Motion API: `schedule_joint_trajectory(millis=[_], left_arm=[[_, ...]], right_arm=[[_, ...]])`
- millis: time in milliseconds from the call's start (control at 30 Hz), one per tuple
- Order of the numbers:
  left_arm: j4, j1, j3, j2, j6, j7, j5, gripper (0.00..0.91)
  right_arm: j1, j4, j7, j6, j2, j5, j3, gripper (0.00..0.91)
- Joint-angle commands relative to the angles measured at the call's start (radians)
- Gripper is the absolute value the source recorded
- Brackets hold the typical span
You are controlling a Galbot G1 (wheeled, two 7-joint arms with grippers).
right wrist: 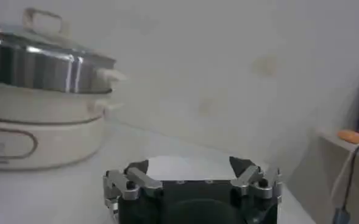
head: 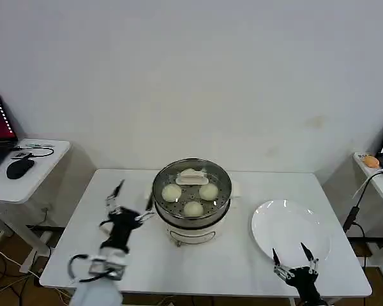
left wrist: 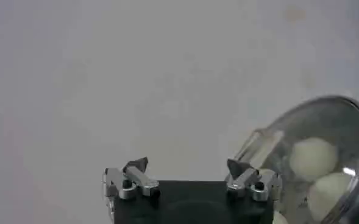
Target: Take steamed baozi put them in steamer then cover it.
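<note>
Stainless-steel round steamer [head: 191,213] on one white table [head: 147,255], closed by one clear glass cover [head: 191,185]; three cream-white round baozi [head: 193,208] visible inside. Left gripper [head: 131,204], jaws spread, just beside steamer. Right gripper [head: 295,258], jaws spread, over one empty white round plate [head: 287,223].

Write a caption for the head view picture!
Buns sit in the covered steamer; plate bare, both hands open.
</note>
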Motion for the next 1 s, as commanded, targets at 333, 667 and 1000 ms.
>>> schedule_joint_trajectory(millis=[333,667,1000], left_arm=[[-0.034,0.436,-0.254,-0.089,-0.188,-0.054,-0.363,0.907],[-0.056,0.45,-0.222,-0.114,-0.183,-0.054,-0.293,0.907],[-0.012,0.427,-0.199,-0.13,-0.186,-0.032,-0.242,0.907]], right_arm=[[-0.116,0.194,-0.01,-0.215,-0.143,0.185,-0.066,0.907],[-0.104,0.197,0.025,-0.198,-0.135,0.187,-0.096,0.907],[-0.118,0.216,0.052,-0.233,-0.128,0.123,-0.112,0.907]])
